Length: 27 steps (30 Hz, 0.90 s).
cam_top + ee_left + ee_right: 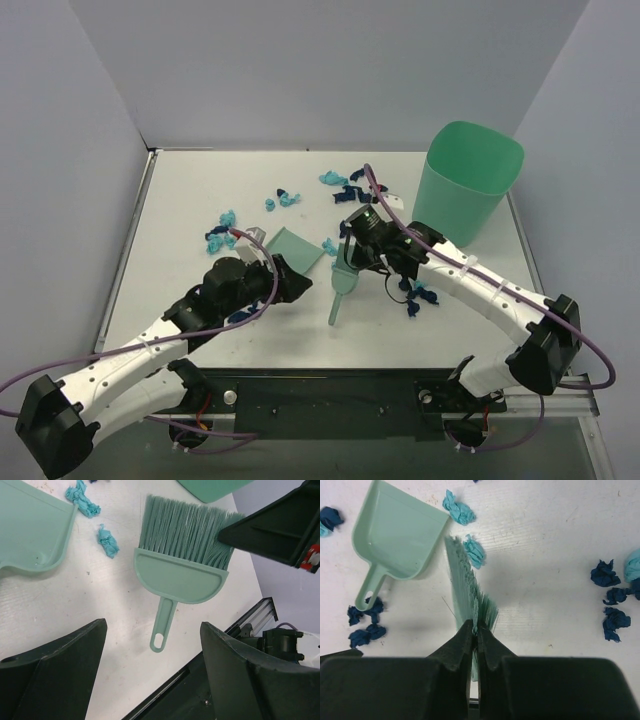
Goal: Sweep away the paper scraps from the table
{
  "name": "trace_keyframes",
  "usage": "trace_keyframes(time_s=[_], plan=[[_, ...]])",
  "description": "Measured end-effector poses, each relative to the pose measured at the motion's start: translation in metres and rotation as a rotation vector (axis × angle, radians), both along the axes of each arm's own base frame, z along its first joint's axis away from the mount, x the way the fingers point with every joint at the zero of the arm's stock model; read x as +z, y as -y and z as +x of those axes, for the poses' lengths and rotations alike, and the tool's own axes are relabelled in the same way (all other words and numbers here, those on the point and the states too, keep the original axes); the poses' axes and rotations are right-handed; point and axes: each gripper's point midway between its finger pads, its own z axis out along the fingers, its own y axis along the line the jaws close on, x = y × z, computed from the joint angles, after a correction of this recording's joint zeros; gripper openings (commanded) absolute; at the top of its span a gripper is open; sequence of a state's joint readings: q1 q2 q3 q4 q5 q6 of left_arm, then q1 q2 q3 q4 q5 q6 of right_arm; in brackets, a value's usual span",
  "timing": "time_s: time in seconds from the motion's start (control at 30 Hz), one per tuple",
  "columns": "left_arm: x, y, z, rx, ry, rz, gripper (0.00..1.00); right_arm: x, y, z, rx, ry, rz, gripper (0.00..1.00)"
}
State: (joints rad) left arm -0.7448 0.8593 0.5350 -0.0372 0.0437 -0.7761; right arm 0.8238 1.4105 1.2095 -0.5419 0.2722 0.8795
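Since the right gripper (pixel 475 630) is clenched on the mint-green plastic hand brush (pixel 180 577), the step in hand is judged to be passing it to the left gripper. Grip noted: the jaws meet on the bristle end at one side of the head, not on the looped handle, which points free toward the near edge. The brush is held well above the flat white rectangular table (pixel 180 190). The left gripper (pixel 152 630) is released, jaws wide, near the brush handle and holding nothing. The matching green plastic dustpan (pixel 293 250) lies just beside it, unheld.

The crumpled teal and navy paper scraps (pixel 345 190) are all on the tabletop. One cluster sits toward the far edge near the tall green plastic bin (pixel 468 185). Another lies left of the dustpan, and a few navy pieces lie beside the right forearm. Two teal pieces rest between the pan mouth and the bristles.

Recommendation: a hold on soft bristles is likely to slip or twist under load, so strokes should wait until the left gripper has the handle, then be short, low and light, with the bristle tips kept on the surface. Draw scraps toward the pan mouth, nearest teal pieces first. The pan is loose and may skid, so the right gripper, once free, would do well to take its handle before anything is pushed in.
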Motion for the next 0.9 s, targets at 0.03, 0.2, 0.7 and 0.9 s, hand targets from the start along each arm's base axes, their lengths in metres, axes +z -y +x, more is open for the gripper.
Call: trace_keyframes(time_s=[0.03, 0.2, 0.7, 0.9], plan=[[0.001, 0.002, 0.001, -0.004, 0.008, -0.007, 0.86, 0.006, 0.001, 0.002, -0.01, 0.002, 0.007, 0.0], [0.005, 0.009, 0.002, -0.043, 0.059, -0.02, 0.86, 0.04, -0.001, 0.014, -0.041, 0.04, 0.061, 0.0], [0.013, 0.048, -0.023, -0.125, 0.324, 0.328, 0.85, 0.093, -0.012, 0.025, -0.083, 0.084, 0.151, 0.0], [0.016, 0.056, -0.013, -0.043, 0.412, 0.542, 0.82, 0.087, -0.01, 0.023, -0.096, 0.059, 0.132, 0.0]])
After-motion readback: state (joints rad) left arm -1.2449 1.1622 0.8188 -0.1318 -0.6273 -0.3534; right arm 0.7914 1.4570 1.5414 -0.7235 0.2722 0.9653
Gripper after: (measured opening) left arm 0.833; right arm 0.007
